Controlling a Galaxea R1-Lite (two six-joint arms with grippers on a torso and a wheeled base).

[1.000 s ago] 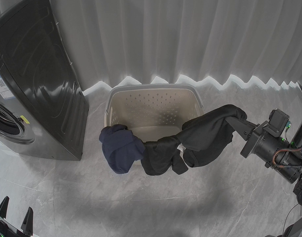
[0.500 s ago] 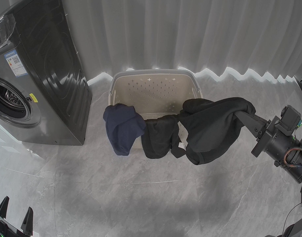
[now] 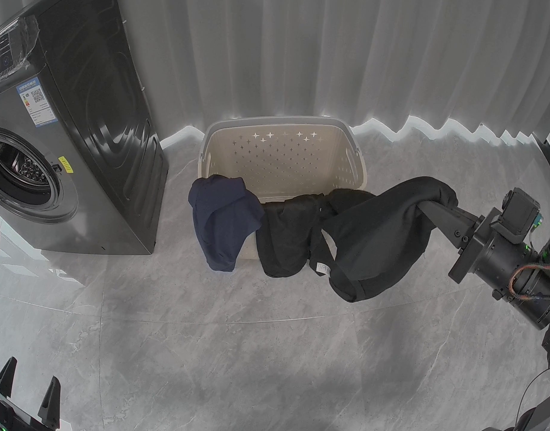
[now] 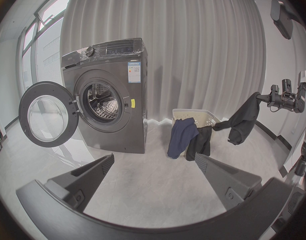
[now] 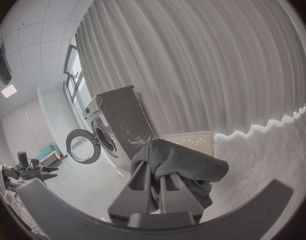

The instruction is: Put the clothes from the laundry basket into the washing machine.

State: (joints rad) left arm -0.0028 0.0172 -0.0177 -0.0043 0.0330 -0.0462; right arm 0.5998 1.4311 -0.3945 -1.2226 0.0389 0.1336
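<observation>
One black garment (image 3: 376, 240) is what my right gripper (image 3: 433, 209) has hold of: the jaws are pinched tight on a bunched fold of it, out to the right of the laundry basket (image 3: 281, 124) and lifted off the floor (image 3: 257, 354). From there the cloth sags and stretches back to the basket's near rim. More black cloth (image 3: 284, 240) hangs over that rim, and I cannot tell whether it is the same piece or a second one. Just beside it, on the side nearer the machine, a navy garment (image 3: 224, 222) is draped over the rim as well. The washing machine (image 3: 95, 121) stands to the left of the basket, apart from it, with its round door (image 4: 48, 114) swung wide and the drum (image 4: 103, 100) showing. My left gripper (image 4: 153, 156) sits low and well away from the basket, jaws spread wide with nothing between them. Pale curtains (image 3: 347, 43) hang behind everything.
</observation>
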